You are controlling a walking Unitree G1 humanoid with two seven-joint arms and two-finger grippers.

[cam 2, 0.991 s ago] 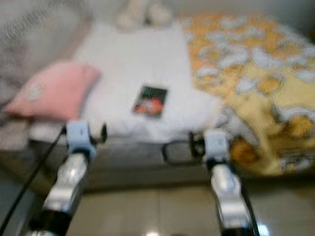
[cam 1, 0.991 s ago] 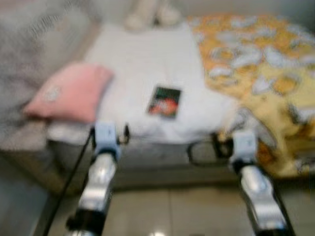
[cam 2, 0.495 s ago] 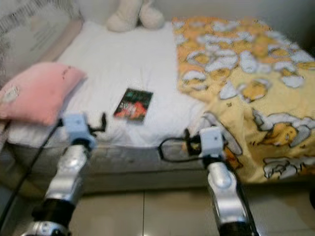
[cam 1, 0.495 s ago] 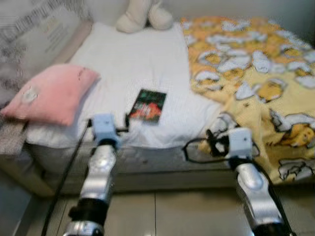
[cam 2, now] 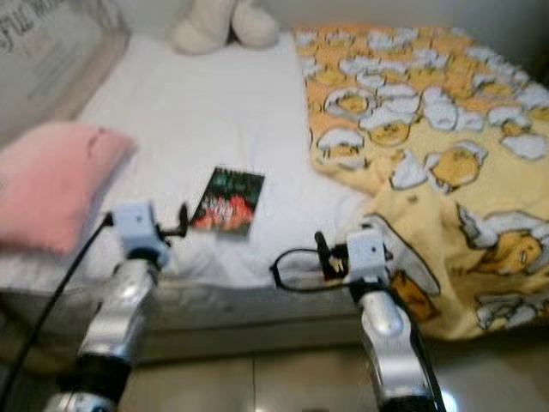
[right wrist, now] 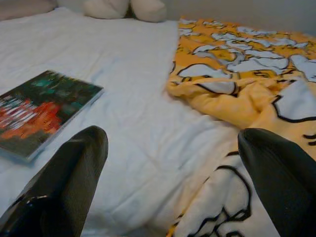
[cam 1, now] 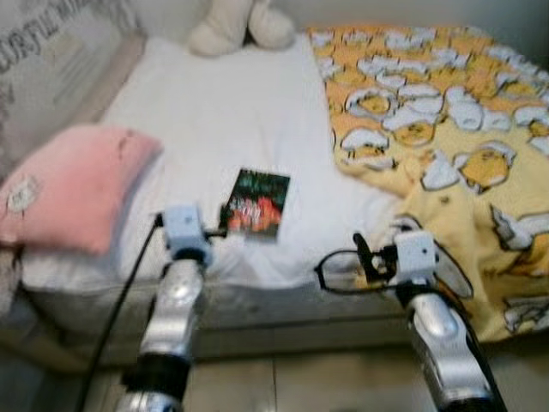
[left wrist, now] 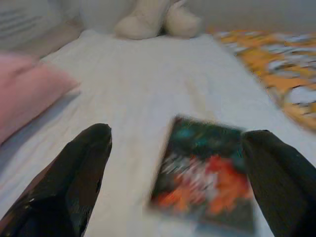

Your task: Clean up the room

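A dark book with a red and green cover (cam 1: 255,203) lies flat on the white bed sheet (cam 1: 232,112), near the bed's front edge. My left gripper (left wrist: 177,173) is open just short of the book (left wrist: 207,177), which lies between its two black fingers in the left wrist view. My right gripper (right wrist: 170,177) is open over the sheet beside the yellow patterned blanket (right wrist: 247,84), with the book (right wrist: 42,111) off to one side. Both silver arms reach toward the bed's front edge.
A pink pillow (cam 1: 73,193) lies at the left of the bed. A cream plush toy (cam 1: 240,21) sits at the far end. The yellow blanket (cam 1: 446,129) covers the right half and hangs over the edge. A patterned cushion (cam 1: 51,51) stands far left. Tiled floor (cam 1: 292,386) lies below.
The camera has moved closer to the bed and the picture has sharpened. Both arms are still at the bed's edge, the left one nearer the book.
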